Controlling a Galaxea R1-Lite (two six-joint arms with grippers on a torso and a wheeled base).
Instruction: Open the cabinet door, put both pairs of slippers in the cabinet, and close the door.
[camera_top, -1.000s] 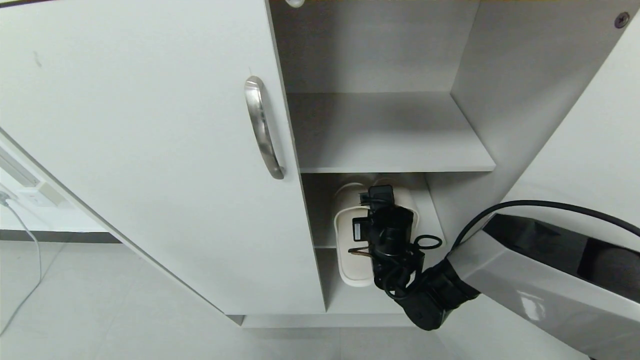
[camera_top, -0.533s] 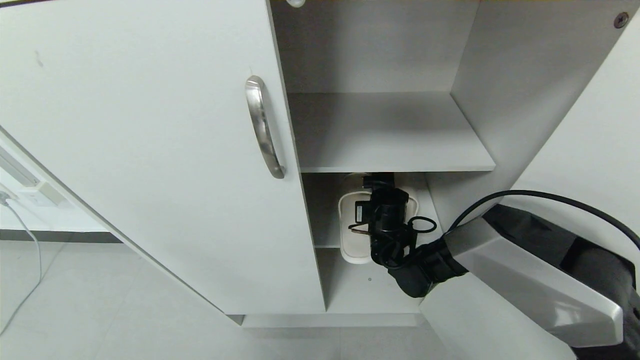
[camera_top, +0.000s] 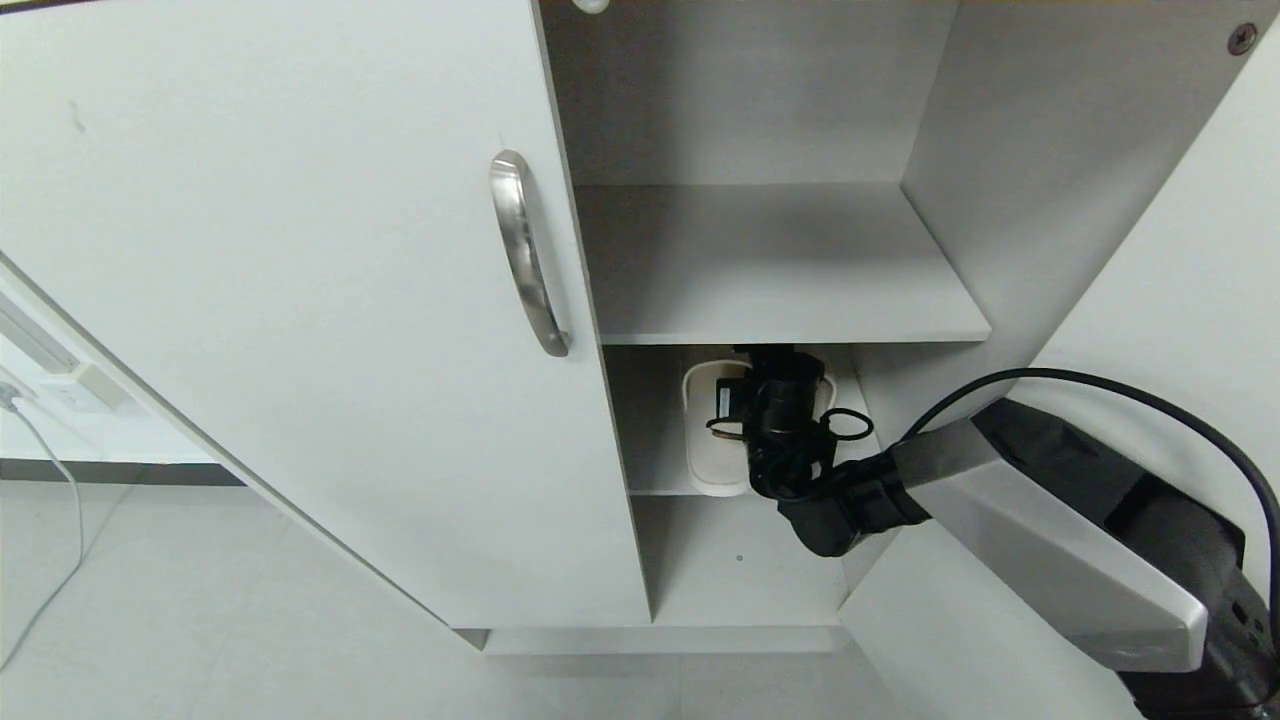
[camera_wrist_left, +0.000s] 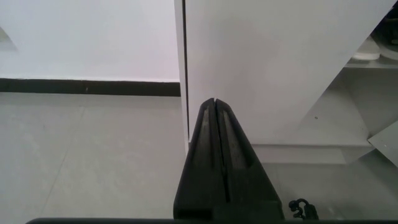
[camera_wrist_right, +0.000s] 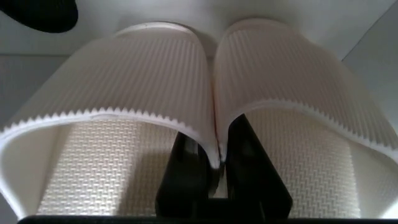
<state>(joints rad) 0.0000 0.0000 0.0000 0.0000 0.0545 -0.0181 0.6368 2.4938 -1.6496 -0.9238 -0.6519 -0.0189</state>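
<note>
Slippers (camera_top: 712, 440), a cream pair with ribbed straps, lie inside the cabinet (camera_top: 940, 200) at the lower shelf (camera_top: 655, 475), heels toward us at its front edge. We cannot tell whether their soles rest on it. Our right gripper (camera_wrist_right: 214, 167) has its fingers (camera_wrist_right: 249, 168) clamped on the two inner strap edges, pinched together side by side, so one hold carries both shoes. Our left gripper (camera_wrist_left: 214, 109) hangs outside, low by the closed door (camera_top: 300, 300), its fingers pressed together on nothing. We judge the pair light and soft. The foam-like straps bend under the pinch, so the shoes may droop or splay, though the ribbing should resist slipping. Where the straps meet looks the sensible place to hold, and we would let go only once the soles lie flat.
</note>
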